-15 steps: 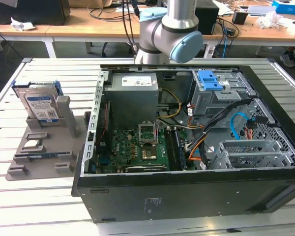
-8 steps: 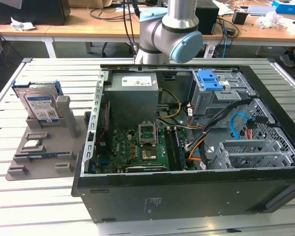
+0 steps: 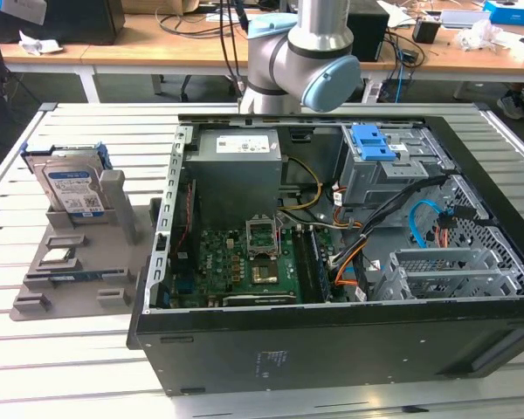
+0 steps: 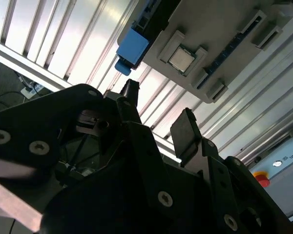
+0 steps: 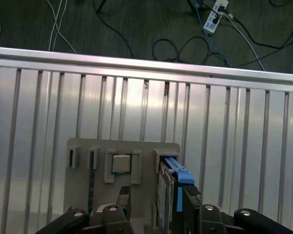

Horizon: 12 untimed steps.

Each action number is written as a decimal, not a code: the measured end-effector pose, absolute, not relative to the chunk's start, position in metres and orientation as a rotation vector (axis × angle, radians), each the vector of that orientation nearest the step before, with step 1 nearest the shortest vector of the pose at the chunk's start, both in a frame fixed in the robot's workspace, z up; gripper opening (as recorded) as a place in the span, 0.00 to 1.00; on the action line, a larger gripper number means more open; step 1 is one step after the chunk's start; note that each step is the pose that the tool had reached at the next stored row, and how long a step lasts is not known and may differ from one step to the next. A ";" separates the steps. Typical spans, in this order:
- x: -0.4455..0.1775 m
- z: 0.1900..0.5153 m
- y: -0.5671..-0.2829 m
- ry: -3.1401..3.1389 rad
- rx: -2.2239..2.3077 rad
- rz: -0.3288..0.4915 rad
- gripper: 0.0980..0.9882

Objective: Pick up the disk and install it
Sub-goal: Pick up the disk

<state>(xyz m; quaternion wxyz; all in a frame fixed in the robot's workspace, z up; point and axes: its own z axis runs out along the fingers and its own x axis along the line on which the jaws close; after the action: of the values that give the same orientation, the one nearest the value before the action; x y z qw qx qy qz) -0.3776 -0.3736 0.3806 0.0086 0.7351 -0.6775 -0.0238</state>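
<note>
- Hovering over the slatted tabletop, the jaws stand open with nothing between them; the black fingertips show in both wrist views.
- The disk stands on edge in a slot of a grey holder. It lies ahead of the jaws, nearer one fingertip than the other and not centred in the gap.
- Its blue bracket is the edge turned toward the jaws; in the second wrist view that bracket lies just beyond a fingertip, ungripped.
- A small square chip sits in a neighbouring pocket of the holder, ahead of the jaws on the side of the other fingertip.
- In the exterior view the disk stands upright in the holder, outside and just beside an open computer case. The arm rises behind that case.
</note>
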 end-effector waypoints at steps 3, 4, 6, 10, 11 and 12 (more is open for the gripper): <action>-0.377 0.378 -0.374 -2.117 2.297 -0.074 0.50; -0.376 0.377 -0.374 -2.117 2.297 -0.074 0.50; -0.376 0.376 -0.374 -2.117 2.297 -0.074 0.50; -0.374 0.373 -0.374 -2.117 2.297 -0.074 0.50; -0.374 0.372 -0.374 -2.117 2.297 -0.074 0.50; -0.374 0.372 -0.374 -2.117 2.297 -0.074 0.50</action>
<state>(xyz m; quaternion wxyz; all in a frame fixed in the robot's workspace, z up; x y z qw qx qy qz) -0.3739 -0.3736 0.3718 0.0087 0.7351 -0.6775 -0.0238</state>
